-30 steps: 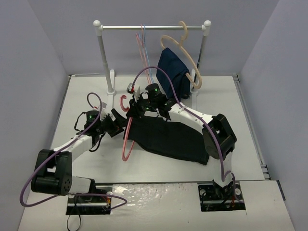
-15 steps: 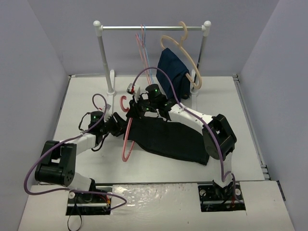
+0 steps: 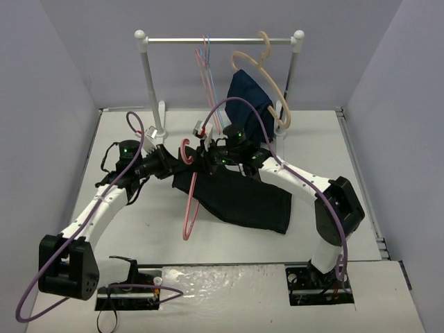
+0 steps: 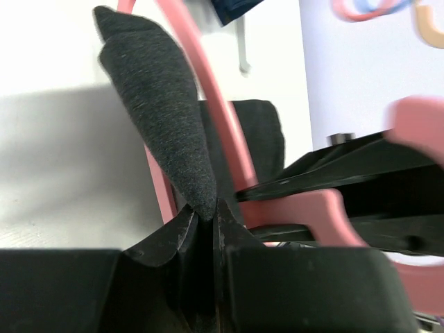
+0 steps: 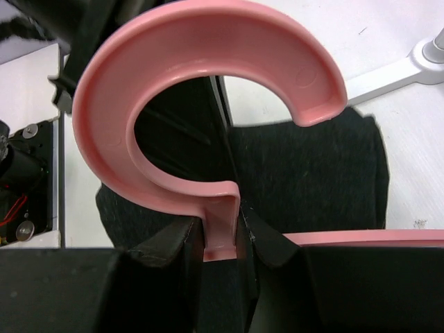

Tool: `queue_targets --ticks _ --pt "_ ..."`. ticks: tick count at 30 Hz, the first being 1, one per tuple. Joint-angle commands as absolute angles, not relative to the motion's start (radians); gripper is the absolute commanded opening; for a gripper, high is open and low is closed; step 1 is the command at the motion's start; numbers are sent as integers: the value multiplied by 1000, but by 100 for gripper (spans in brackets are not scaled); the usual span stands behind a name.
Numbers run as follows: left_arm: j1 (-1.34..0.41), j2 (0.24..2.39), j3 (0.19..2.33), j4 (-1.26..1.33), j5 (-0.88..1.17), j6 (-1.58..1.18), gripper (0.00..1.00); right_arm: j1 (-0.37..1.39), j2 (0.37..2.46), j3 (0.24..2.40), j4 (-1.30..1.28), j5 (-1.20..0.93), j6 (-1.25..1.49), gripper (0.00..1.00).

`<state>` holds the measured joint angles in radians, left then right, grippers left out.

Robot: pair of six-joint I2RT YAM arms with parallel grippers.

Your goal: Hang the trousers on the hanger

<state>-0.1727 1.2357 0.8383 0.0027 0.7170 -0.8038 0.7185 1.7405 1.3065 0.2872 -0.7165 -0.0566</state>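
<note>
The black trousers (image 3: 239, 198) lie on the table, one end raised towards both grippers. My left gripper (image 3: 171, 168) is shut on a pinched fold of the trousers (image 4: 163, 118), which peaks up from its jaws (image 4: 205, 214). The salmon-pink hanger (image 3: 191, 201) slants down over the trousers' left end, and its bar (image 4: 208, 90) passes just behind the fold. My right gripper (image 3: 202, 158) is shut on the hanger's neck (image 5: 222, 232), directly under the curved hook (image 5: 173, 41). Black cloth (image 5: 305, 173) fills the view beneath it.
A white rail (image 3: 218, 40) on two posts stands at the back. A thick tan hanger (image 3: 260, 66) carrying a navy garment (image 3: 250, 104) hangs from it, beside thin light-blue and pink hangers (image 3: 205, 66). The left post's base (image 3: 158, 128) is close behind the left gripper.
My left gripper has shut on the trousers' edge and moved back and up with it. The right gripper and hanger have shifted slightly right, and the trousers have been dragged slightly left.
</note>
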Motion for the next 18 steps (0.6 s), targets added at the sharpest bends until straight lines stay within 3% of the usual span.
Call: queue_targets --ticks 1,18 --pt "-158 1174 988 -150 733 -730 0 709 1629 1269 362 -752 -69 0" --pt "-133 1135 1189 -414 715 -601 0 674 1545 1152 403 -782 -72 0"
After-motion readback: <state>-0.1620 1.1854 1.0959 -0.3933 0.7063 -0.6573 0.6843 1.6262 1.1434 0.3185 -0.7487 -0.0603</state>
